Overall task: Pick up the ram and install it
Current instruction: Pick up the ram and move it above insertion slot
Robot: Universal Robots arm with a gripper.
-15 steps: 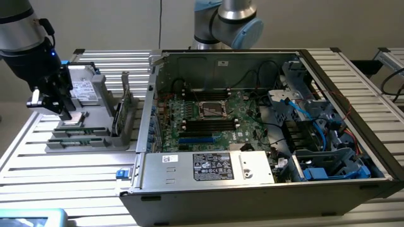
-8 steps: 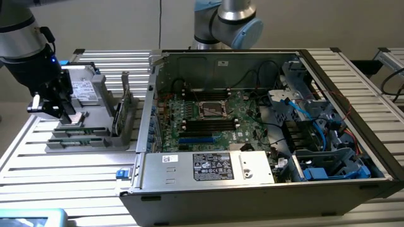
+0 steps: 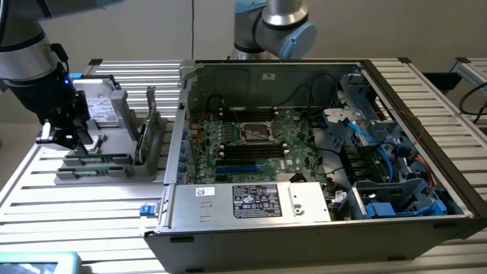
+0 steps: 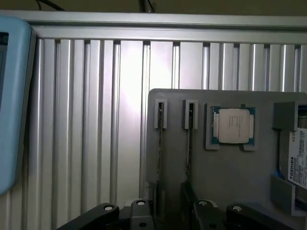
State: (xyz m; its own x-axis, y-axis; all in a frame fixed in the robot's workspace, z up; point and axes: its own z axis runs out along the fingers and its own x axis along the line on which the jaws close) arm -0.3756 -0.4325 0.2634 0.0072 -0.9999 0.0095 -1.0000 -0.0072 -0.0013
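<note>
The pincer [image 3: 70, 141] hangs released, its jaws standing apart and grasping nothing, low over a grey holder [image 4: 230, 182] on the slatted metal counter [image 4: 96, 120]. Right beneath it the ram [image 4: 159, 158] stands on its thin edge in a slot of the holder, in line with the gap between the jaws. Whether either jaw touches it cannot be told. A second stick [image 4: 190, 158] stands in the neighbouring slot, just beside the pincer. Past that stick, a square silver processor [image 4: 233, 125] lies flat in a recess of the same holder. Farther still sits a labelled hard drive [image 4: 297, 160]. On the pincer's opposite side a light-blue device [image 4: 12, 105] rests on the counter. The open computer case [image 3: 320, 228] stands well apart from the pincer, its green motherboard [image 3: 297, 131] facing up with long black slots [image 3: 251, 149] across it.
</note>
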